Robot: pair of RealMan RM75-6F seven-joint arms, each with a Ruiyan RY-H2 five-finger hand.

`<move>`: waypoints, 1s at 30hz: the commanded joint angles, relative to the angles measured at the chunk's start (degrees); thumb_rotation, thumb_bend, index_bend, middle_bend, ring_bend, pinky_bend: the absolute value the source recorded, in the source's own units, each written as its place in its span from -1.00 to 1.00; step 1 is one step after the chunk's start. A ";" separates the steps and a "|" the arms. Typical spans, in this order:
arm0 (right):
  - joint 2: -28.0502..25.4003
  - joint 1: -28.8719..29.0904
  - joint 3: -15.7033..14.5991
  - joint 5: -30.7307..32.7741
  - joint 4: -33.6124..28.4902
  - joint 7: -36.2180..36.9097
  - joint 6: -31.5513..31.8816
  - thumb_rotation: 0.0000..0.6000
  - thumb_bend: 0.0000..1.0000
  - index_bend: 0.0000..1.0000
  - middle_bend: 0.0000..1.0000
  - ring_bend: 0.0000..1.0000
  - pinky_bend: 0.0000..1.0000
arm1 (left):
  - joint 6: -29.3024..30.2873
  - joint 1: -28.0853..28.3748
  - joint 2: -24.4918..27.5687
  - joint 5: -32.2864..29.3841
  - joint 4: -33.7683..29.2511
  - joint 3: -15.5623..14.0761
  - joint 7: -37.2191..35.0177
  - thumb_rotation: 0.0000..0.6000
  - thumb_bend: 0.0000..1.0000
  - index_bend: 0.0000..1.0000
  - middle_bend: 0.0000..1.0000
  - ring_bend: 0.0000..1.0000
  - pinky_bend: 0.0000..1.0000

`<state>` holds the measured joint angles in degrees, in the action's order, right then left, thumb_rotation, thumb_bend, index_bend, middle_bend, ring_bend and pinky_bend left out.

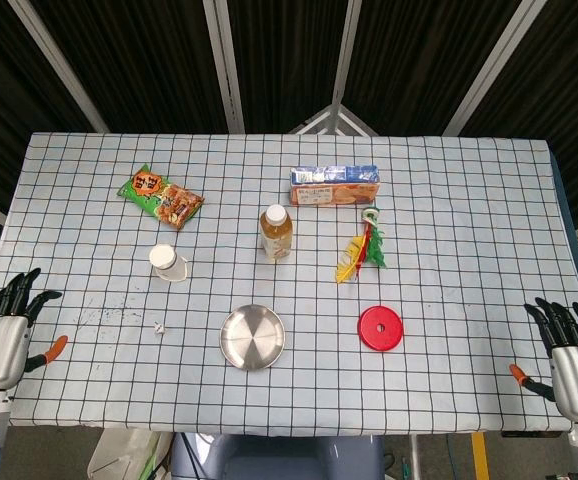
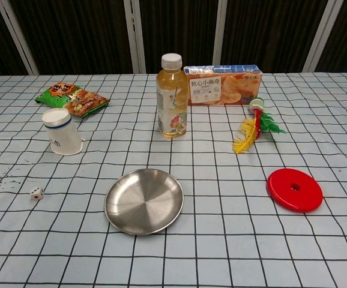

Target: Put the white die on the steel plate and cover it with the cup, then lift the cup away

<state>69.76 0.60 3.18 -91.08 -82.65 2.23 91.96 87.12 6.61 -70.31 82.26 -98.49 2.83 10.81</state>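
Hands sit at the two near corners of the counter (image 1: 449,180), which has a checked cloth on it. The left hand (image 1: 1,335) is at the near left edge with its fingers spread and nothing in it. The right hand (image 1: 571,362) is at the near right edge, fingers spread too, and it holds nothing.

The plate (image 2: 144,200) lies near the front middle, and nothing is in it. The die (image 2: 36,192) is small and white. It sits on the cloth to the left of the plate, apart from it. The cup (image 2: 61,132) stands upside down behind the die, a bit tilted, with its wide end on the cloth.

A bottle (image 2: 171,99) stands upright behind the plate. It has a white cap on and yellow drink inside. Behind it lies a box (image 2: 223,84) of snacks. A snack bag (image 2: 71,99) lies at the back left. A feather toy (image 2: 254,127) lies right of the bottle. A red ring (image 2: 294,189) lies flat to the right of the plate.
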 commanded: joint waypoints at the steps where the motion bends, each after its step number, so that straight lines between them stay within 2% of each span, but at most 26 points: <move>1: -0.10 0.03 -0.20 0.31 -0.18 -0.23 -0.55 1.00 -0.89 -0.66 -0.72 -0.74 -1.00 | -0.16 -0.05 0.06 -0.35 0.04 0.22 0.25 1.00 -0.33 -0.46 -0.95 -1.00 -0.78; 12: -1.29 0.00 -0.27 1.11 -2.08 -0.30 -1.30 1.00 -0.89 -0.66 -0.72 -0.74 -1.00 | -2.39 0.53 -0.50 -1.33 -0.05 -0.06 2.71 1.00 -0.33 -0.46 -0.96 -1.00 -0.81; 19: -1.86 -0.11 -0.52 2.60 -2.03 -0.13 -2.83 1.00 -0.89 -0.66 -0.72 -0.74 -1.00 | -5.98 1.68 -2.60 -3.14 0.40 -0.40 3.65 1.00 -0.33 -0.46 -0.96 -1.00 -0.85; 24: -2.39 -0.10 -0.45 2.73 -2.79 0.42 -2.93 1.00 -0.89 -0.66 -0.72 -0.74 -1.00 | -7.71 2.25 -5.69 -4.94 -0.06 -0.52 5.87 1.00 -0.33 -0.45 -0.95 -1.00 -0.85; 30: -2.86 -0.07 -0.51 3.73 -2.96 0.56 -4.00 1.00 -0.89 -0.66 -0.72 -0.74 -1.00 | -6.80 3.33 -12.47 -5.25 0.90 0.56 10.95 1.00 -0.33 -0.38 -0.91 -1.00 -0.85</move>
<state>66.98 0.52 2.69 -87.37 -85.54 2.78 88.00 79.77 9.44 -80.37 77.16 -98.28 2.87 19.75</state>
